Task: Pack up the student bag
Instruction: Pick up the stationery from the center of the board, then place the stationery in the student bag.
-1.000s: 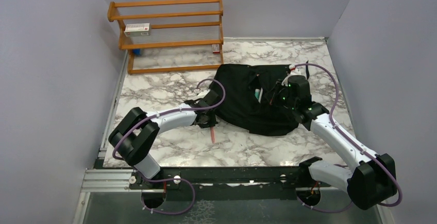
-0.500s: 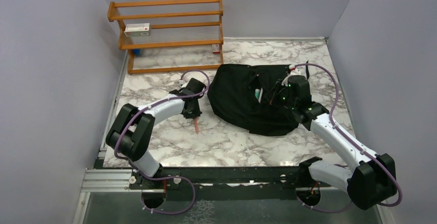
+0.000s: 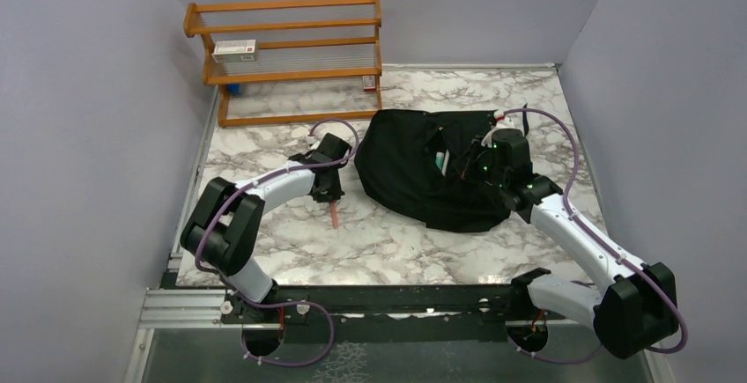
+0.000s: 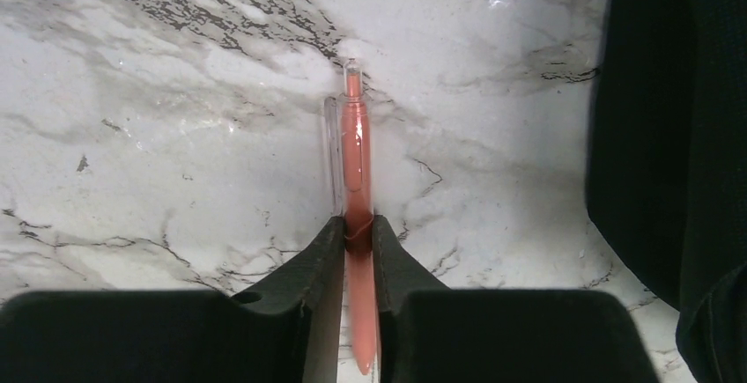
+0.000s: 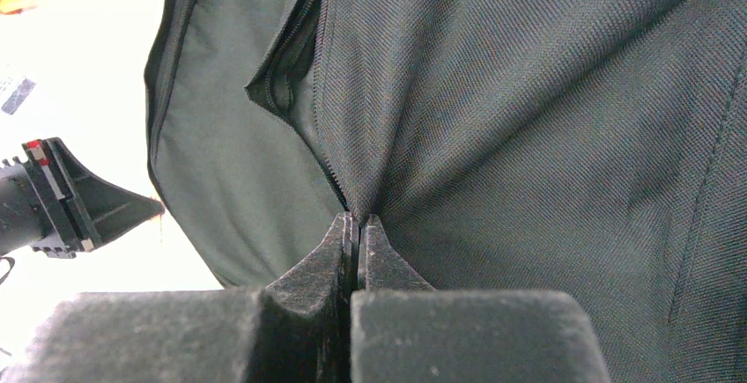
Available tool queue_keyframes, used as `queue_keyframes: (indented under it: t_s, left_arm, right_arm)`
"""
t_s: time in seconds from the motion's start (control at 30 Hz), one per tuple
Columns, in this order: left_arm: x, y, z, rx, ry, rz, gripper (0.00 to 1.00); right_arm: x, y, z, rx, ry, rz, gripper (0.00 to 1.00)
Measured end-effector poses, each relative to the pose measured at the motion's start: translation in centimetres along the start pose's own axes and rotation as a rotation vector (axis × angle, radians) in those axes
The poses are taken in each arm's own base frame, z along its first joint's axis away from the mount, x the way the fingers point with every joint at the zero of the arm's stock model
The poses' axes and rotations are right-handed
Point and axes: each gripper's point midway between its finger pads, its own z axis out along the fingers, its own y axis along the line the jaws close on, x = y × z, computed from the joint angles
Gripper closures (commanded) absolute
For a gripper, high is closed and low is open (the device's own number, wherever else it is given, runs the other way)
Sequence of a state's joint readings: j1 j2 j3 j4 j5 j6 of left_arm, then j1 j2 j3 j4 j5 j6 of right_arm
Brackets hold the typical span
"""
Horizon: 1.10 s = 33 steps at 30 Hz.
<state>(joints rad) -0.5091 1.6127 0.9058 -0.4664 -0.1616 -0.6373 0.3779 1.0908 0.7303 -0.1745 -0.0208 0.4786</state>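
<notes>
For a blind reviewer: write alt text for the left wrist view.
Two black jaws pinch an orange pen with a clear clip, its length running up and down the picture. Behind it is the white marble table, and the black bag fills the right edge.

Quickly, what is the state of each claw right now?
Left claw: closed, holding the orange pen.
Right claw: closed, pinching the fabric of the student bag beside its zipper.

Teal item (image 3: 439,162) in student bag (image 3: 410,176), unidentifiable
</notes>
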Motion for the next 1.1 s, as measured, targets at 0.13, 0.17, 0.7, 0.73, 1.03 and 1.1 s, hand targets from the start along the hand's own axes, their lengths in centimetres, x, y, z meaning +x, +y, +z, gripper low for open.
queue_keyframes:
  t_s: [0.13,0.17,0.7,0.73,1.03,1.1]
  left_arm:
    - [-0.1,0.1,-0.1,0.003,-0.004,-0.003,0.99]
    - [-0.1,0.1,-0.1,0.003,-0.004,-0.002,1.0]
    - [-8.6,-7.1,-9.4,0.333,-0.234,-0.015,1.0]
    - [-9.1,-8.0,-10.1,0.379,-0.248,-0.013,1.0]
    - [-8.6,-15.3,-11.6,0.753,-0.196,0.046,1.0]
    - [-7.8,-16.5,-11.5,0.797,-0.167,0.063,1.0]
  right_arm:
    - [0.0,0.0,0.0,0.0,0.0,0.0,0.99]
    - [0.0,0.0,0.0,0.0,0.0,0.0,0.99]
    - [-1.0,0.6,-0.5,-0.006,-0.002,-0.012,0.99]
    - [-1.1,0.7,-0.6,-0.013,-0.003,-0.021,0.99]
    - [-2.0,1.2,-1.0,-0.045,-0.029,-0.093,0.99]
    - [-2.3,1.3,-1.1,-0.044,-0.034,-0.1,0.99]
